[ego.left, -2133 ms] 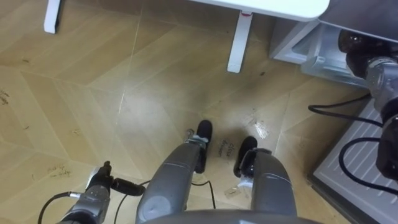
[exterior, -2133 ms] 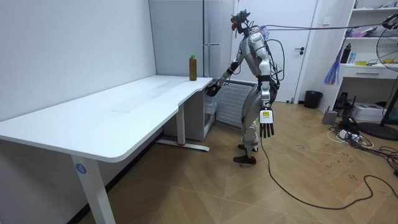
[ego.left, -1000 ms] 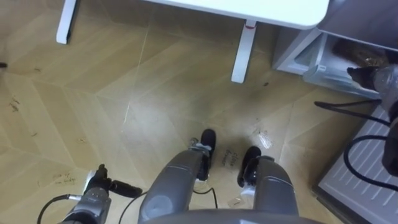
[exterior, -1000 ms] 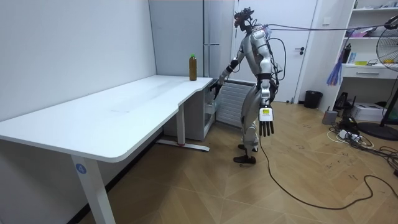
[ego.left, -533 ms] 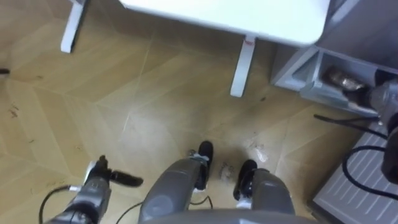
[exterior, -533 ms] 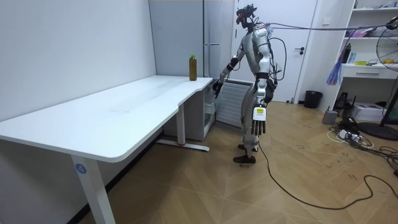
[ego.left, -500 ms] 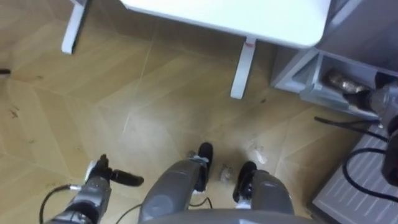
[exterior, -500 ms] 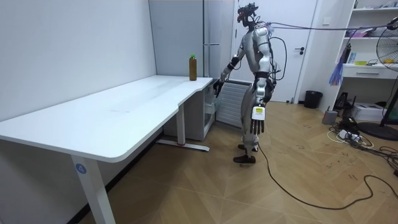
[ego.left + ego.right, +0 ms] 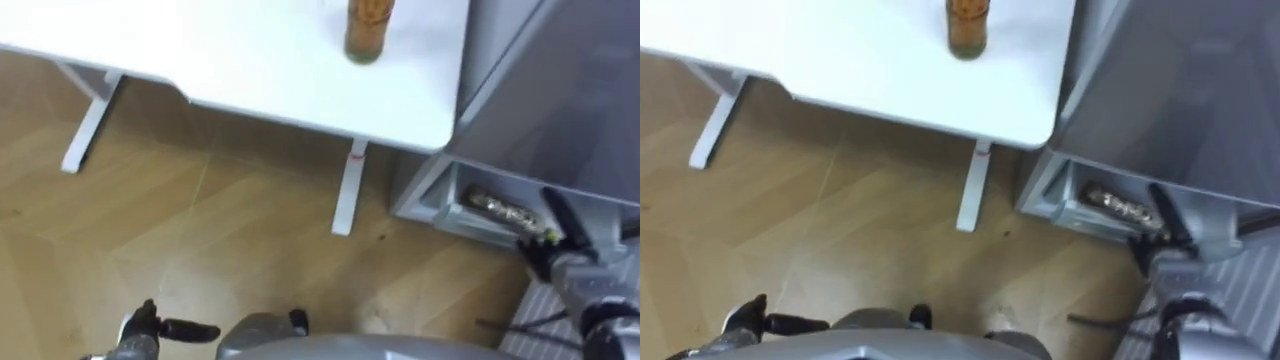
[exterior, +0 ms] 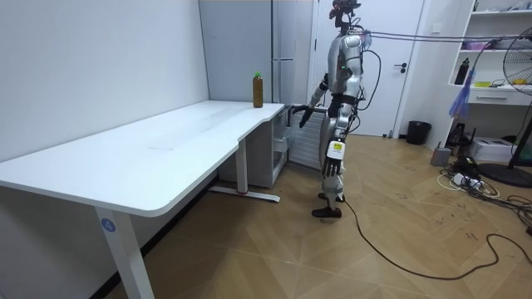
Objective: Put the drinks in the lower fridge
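Observation:
A brown drink bottle point(image 9: 364, 30) with a green cap point(image 10: 258, 90) stands upright on the white table point(image 9: 250, 70), near its corner by the fridge. The lower fridge compartment point(image 9: 440, 195) is open, and a second brownish bottle point(image 9: 503, 210) lies on its side inside it. My right hand point(image 9: 562, 245) hangs open just in front of that compartment, holding nothing; the room view has it point(image 10: 302, 114) raised beside the fridge. My left hand point(image 9: 150, 328) hangs open by my side, low at the left, also empty point(image 10: 331, 158).
I stand upright at the table's end, facing the tall grey fridge point(image 10: 287, 50). Its open lower door point(image 10: 309, 137) juts out beside my legs. The table's leg point(image 9: 345, 195) stands on the wood floor point(image 9: 200, 230) close to the fridge.
I have straightened up from a bend, so the eye views lifted from the floor to the table top and bottle. My right hand has drawn back out of the lower compartment.

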You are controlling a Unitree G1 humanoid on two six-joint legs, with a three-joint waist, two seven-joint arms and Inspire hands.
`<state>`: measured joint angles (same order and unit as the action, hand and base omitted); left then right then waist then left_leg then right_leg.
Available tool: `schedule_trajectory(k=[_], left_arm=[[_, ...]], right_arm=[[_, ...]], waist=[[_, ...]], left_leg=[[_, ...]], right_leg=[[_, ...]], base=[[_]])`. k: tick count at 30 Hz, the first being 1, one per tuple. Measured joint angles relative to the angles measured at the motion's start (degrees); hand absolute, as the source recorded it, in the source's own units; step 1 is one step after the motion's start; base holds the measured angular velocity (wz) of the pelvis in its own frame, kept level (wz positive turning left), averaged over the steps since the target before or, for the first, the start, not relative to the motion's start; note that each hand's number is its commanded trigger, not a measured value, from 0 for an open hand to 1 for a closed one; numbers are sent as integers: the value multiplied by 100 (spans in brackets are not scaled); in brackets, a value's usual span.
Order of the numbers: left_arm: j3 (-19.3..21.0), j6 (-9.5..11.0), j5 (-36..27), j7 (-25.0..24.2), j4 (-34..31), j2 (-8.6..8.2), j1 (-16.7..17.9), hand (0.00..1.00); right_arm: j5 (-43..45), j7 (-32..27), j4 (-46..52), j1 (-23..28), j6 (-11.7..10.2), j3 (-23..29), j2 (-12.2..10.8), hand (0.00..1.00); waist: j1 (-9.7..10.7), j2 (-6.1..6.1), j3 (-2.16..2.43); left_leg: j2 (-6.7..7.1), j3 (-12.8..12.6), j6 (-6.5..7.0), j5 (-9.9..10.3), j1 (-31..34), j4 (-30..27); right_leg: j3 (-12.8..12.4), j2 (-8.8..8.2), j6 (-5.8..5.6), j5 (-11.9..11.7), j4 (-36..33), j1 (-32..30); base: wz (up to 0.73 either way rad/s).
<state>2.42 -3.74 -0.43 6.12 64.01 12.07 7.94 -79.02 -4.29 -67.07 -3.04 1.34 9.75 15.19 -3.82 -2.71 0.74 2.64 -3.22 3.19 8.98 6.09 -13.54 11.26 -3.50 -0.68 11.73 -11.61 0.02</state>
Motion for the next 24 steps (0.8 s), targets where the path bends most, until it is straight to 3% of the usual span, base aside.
schedule_trajectory(k=[5, 6, 8, 11, 13, 17, 19, 24], left_arm=[[142, 16, 72, 130, 17, -109, 160, 0], [202, 36, 64, 192, 17, -167, 173, 0], [202, 54, 53, 235, 10, -244, 193, 0], [236, 100, 2, 239, 11, -268, 288, 0], [421, 130, 17, 251, 13, -275, 398, 0], [415, 115, 120, 325, 23, -303, 430, 0], [423, 77, 273, 339, 75, -332, 449, 0], [415, -138, 529, 322, 93, -366, 462, 0]], right_arm=[[846, 367, -225, 608, 6, -421, -282, 0], [1010, 402, -318, 664, 9, -488, -341, 0], [1312, 437, -442, 694, 8, -522, -399, 0], [2455, 581, -653, 705, 14, -635, -422, 0], [3325, 628, -700, 733, 45, -640, -445, 0], [4790, 646, -859, 800, 120, -877, -459, 0], [5235, 621, -934, 850, 126, -879, -529, 0], [5752, 624, -944, 969, 129, -1071, -561, 0]], waist=[[69, 126, -36], [64, 140, -65], [101, 195, -67], [243, 252, -99], [224, 223, -108], [270, 139, -120], [247, 73, -144], [211, 17, -122]], left_leg=[[-18, -36, -32, 38, -179, 4], [-25, -59, -33, 38, -188, 20], [-31, -87, -33, 38, -201, 15], [-5, -50, -31, 36, -294, 50], [-9, -95, -32, 34, -372, 109], [-5, -98, -35, 41, -408, 133], [-6, -113, -42, 49, -511, 194], [-4, -139, -42, 79, -584, 225]], right_leg=[[-61, 56, 31, -20, 104, 202], [-132, 67, 34, -16, 123, 198], [-162, 80, 31, -25, 167, 222], [-129, 63, 17, -29, 203, 317], [-168, 63, 20, -25, 205, 348], [-190, 65, 22, -24, 214, 404], [-288, 72, 22, -24, 230, 473], [-490, 99, 23, -25, 300, 517]], base=[[-8], [-8], [-5], [4], [-11], [-1], [-4], [-9]])
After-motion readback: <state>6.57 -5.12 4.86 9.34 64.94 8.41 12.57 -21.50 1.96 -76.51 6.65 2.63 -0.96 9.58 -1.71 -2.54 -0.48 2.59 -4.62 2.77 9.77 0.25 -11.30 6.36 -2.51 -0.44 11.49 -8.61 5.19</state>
